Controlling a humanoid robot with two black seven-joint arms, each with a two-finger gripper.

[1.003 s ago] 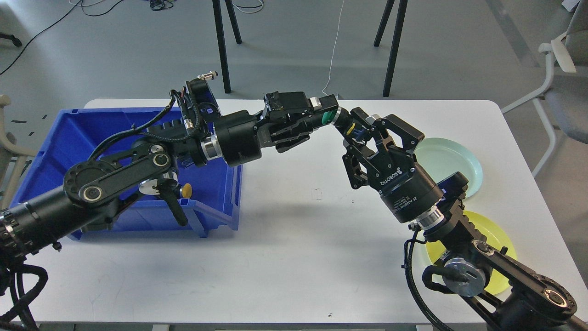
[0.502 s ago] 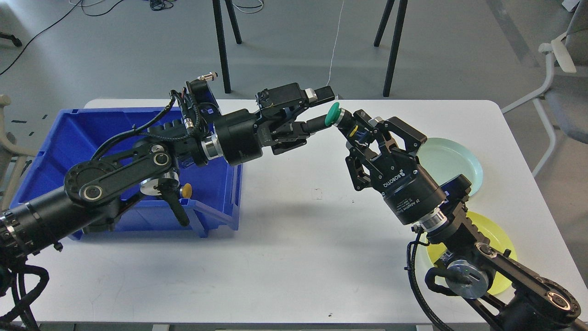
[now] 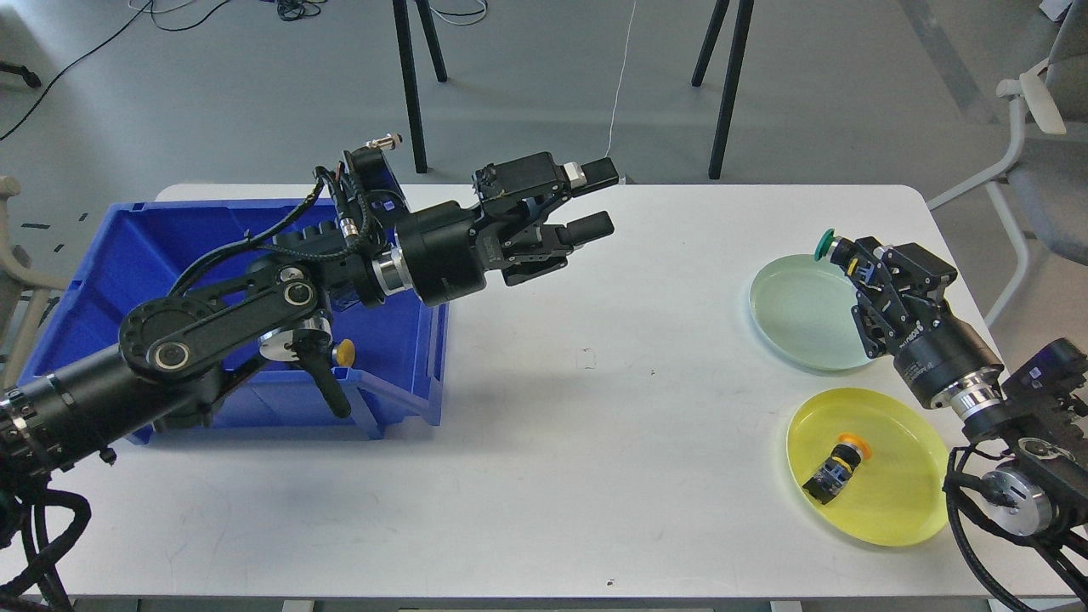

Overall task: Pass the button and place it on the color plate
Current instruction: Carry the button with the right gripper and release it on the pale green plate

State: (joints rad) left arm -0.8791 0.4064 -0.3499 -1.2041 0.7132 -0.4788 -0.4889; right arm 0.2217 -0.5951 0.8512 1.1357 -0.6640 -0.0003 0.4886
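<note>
My right gripper (image 3: 850, 253) is shut on a green-capped button (image 3: 825, 246) and holds it over the far right rim of the pale green plate (image 3: 803, 314). My left gripper (image 3: 599, 199) is open and empty, held above the table just right of the blue bin (image 3: 149, 255). A yellow plate (image 3: 884, 493) near the front right holds a yellow-capped button (image 3: 838, 467) lying on its side. Another yellow-capped button (image 3: 343, 352) shows inside the bin, partly hidden by my left arm.
The white table (image 3: 561, 425) stretches between the bin and the plates. Chair and stand legs rise beyond the table's far edge. A grey chair (image 3: 1041, 153) stands off the right side.
My left gripper opened and let go of the green button. My right gripper took it and carried it right, from the table's middle to above the pale green plate. The yellow plate's button is now uncovered.
</note>
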